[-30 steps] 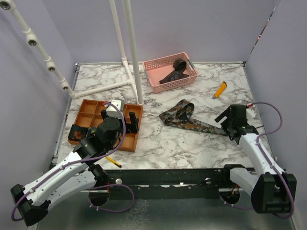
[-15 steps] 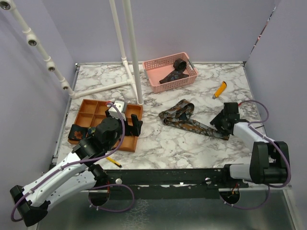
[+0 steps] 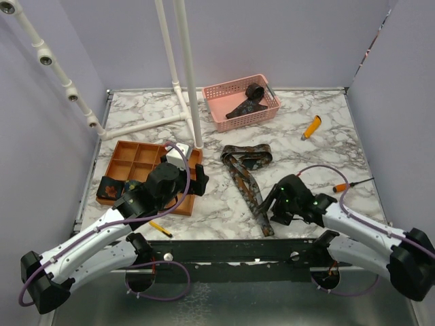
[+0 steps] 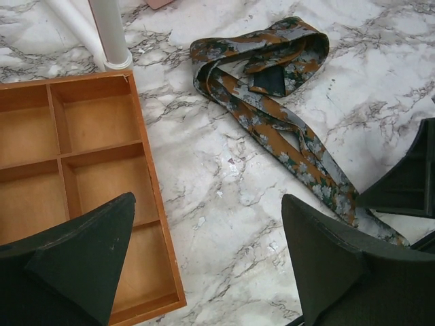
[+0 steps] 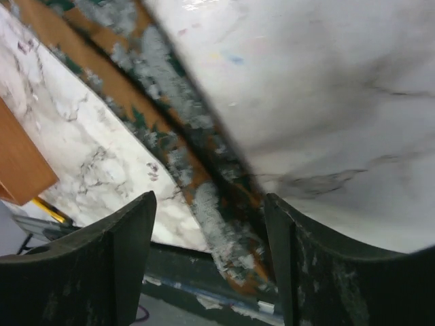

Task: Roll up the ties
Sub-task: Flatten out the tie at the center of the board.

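An unrolled floral tie (image 3: 249, 185) lies on the marble, with a folded loop at its far end (image 3: 248, 156) and its narrow end at the near table edge. My right gripper (image 3: 270, 209) is low over that near end. In the right wrist view the fingers are open (image 5: 211, 204) and the tie strip (image 5: 204, 176) runs between them without touching them. My left gripper (image 3: 198, 178) is open and empty over the orange tray's right edge (image 4: 207, 204). The tie also shows in the left wrist view (image 4: 272, 129). A rolled tie (image 3: 109, 188) sits in the tray's near left compartment.
The orange divided tray (image 3: 132, 155) stands at the left. A pink basket (image 3: 238, 81) at the back holds another dark tie (image 3: 248, 102). A white pipe frame (image 3: 190, 81) stands behind the tray. A yellow marker (image 3: 311, 127), an orange-handled tool (image 3: 340, 185) and a pencil (image 3: 161, 229) lie about.
My right arm swung from the right side down to the near middle. The tie's long end swung with it from pointing right to pointing at the near edge. The left gripper shifted slightly right.
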### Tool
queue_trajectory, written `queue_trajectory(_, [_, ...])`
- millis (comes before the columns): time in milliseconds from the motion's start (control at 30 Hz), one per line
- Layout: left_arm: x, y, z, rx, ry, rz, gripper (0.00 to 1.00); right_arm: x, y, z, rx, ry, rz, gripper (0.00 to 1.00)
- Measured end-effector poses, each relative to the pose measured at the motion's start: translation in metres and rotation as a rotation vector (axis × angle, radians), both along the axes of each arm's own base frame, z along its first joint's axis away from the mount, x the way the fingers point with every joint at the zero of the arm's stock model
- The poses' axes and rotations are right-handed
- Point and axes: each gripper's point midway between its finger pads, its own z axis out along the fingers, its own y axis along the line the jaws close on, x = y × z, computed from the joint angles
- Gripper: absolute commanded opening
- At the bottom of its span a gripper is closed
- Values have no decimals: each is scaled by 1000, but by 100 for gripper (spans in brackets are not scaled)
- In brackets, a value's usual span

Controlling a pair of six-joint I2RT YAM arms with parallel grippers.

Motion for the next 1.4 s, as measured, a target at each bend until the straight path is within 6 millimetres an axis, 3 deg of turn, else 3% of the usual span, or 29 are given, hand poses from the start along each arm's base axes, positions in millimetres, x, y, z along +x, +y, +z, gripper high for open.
queue_trajectory(67, [0,0,1,0,-4,1,89,-3,13,9,-59,33,75,80])
queue_trajectory(100, [0,1,1,0,-5,0,89,6,19,19,-93,16,97,82])
queue_trajectory(267, [-1,3,8,-21,-21,10,89,89,43,104,-182,-319,152,88])
queue_trajectory(400, [-4,0,13,-83,-3,19,89,154,43,132,-295,-440,146,84])
queue_trajectory(500, [-11,-11,10,-126,42,6,89,206,35,119,-380,-443,148,80])
queue_trajectory(733, [-52,-45,-2,-165,120,-104,90,272,39,53,-509,-345,227,71])
queue_trajectory(833, [-59,-53,-8,-158,140,-114,90,269,17,26,-532,-267,209,65])
queue_trajectory(933, [-60,-54,-13,-151,150,-102,90,256,-34,3,-554,-171,127,58])
queue_trajectory(967, [-59,-54,-15,-148,150,-96,90,244,-51,-10,-562,-122,103,57])
queue_trajectory(1033, [-57,-54,-19,-138,151,-86,90,243,-85,-2,-546,-123,9,55])
queue_trajectory(1233, [-55,-59,-31,-103,160,-88,90,186,-171,-7,-509,-26,-245,56])
queue_trajectory(1333, [-54,-63,-37,-84,163,-92,90,165,-184,2,-497,-20,-309,58])
queue_trajectory(1400, [-53,-66,-44,-62,171,-93,90,163,-179,22,-472,-86,-317,61])
